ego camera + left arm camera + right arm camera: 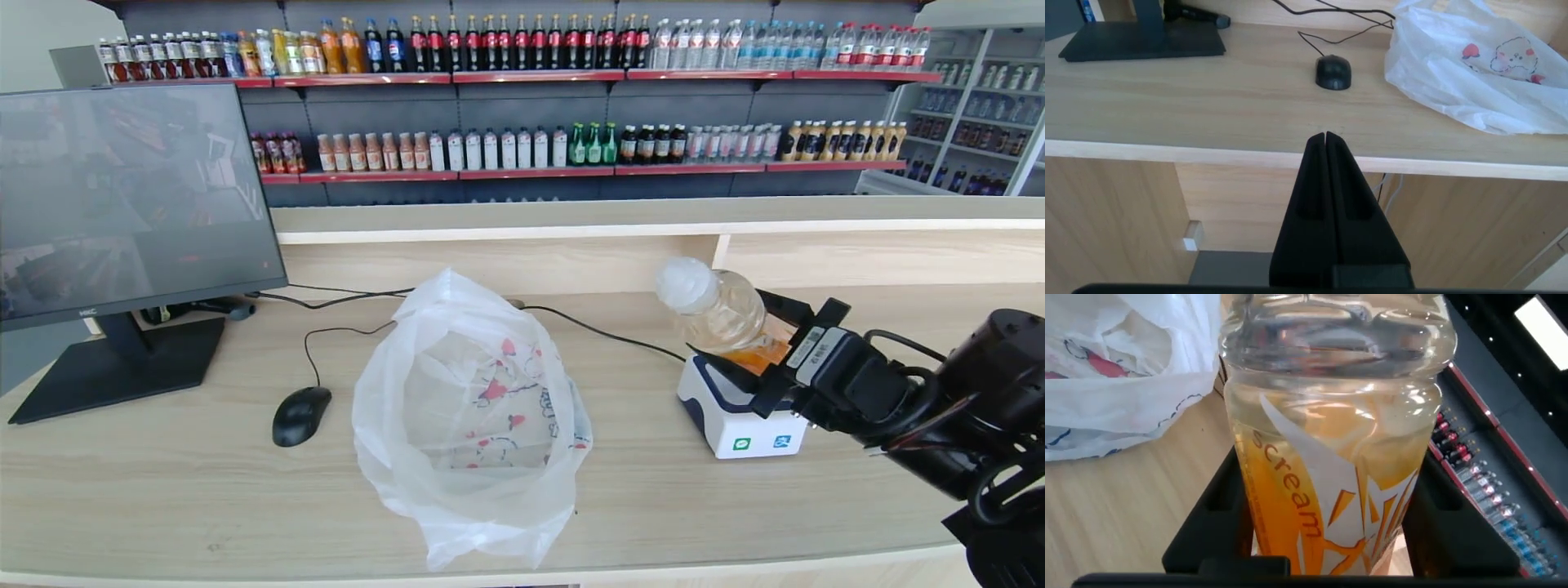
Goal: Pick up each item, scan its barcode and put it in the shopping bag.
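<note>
Right pincer [751, 339] clamps bottle [718, 306] over scanner [735, 425], right of frame. Risk: smooth bottle slips, or barcode faces away, no read. Left pincer [1326, 143] closed.

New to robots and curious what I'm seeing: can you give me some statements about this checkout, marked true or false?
1. The right gripper holds a bottle just above the white scanner. True.
2. The bottle lies inside the shopping bag. False: it is in the gripper, beside the bag.
3. The left gripper is shut and empty. True.
4. The mouse lies on the bag's right. False: it lies left of the bag, near the monitor.
</note>
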Robot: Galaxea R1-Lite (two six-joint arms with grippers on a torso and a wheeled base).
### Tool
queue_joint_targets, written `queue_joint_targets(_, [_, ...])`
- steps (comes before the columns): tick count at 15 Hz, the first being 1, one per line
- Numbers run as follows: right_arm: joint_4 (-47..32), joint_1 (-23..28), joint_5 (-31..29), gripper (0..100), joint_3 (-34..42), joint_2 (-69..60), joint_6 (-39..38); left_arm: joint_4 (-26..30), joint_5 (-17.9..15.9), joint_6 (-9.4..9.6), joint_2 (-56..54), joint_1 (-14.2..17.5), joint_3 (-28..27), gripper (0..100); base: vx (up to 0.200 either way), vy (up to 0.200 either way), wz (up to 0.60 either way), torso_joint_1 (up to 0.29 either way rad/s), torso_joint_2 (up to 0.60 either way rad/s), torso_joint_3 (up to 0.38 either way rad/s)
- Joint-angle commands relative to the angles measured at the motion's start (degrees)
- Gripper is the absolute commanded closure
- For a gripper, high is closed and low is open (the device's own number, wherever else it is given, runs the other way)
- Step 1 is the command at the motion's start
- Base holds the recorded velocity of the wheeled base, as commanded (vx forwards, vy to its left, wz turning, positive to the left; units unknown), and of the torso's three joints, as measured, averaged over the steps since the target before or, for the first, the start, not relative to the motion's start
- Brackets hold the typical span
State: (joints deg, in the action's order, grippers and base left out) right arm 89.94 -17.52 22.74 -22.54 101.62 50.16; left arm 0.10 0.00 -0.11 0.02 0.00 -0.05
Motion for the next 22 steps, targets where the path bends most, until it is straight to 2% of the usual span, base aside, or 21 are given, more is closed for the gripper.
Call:
queue_joint_targets(1, [0.06, 0.03, 0.12, 100, 0.13, 1.21, 0.28, -0.01, 0.00, 0.02, -0.02, 0.00, -0.04, 100, 0.000, 0.000, 0.00, 0.000, 0.00, 0.000])
queue_joint_targets(3, [0.06, 0.03, 0.73, 100, -0.31, 1.30, 0.37, -0.01, 0.00, 0.02, -0.02, 0.00, -0.04, 100, 0.000, 0.000, 0.00, 0.000, 0.00, 0.000])
queue_joint_targets(5, [0.06, 0.82, 5.83, 100, -0.31, 2.18, 2.04, -0.01, 0.00, 0.02, -0.02, 0.00, -0.04, 100, 0.000, 0.000, 0.00, 0.000, 0.00, 0.000])
queue_joint_targets(22, [0.06, 0.91, 6.44, 100, -0.66, 4.55, 2.92, -0.01, 0.00, 0.02, -0.02, 0.00, 0.05, 100, 0.000, 0.000, 0.00, 0.000, 0.00, 0.000])
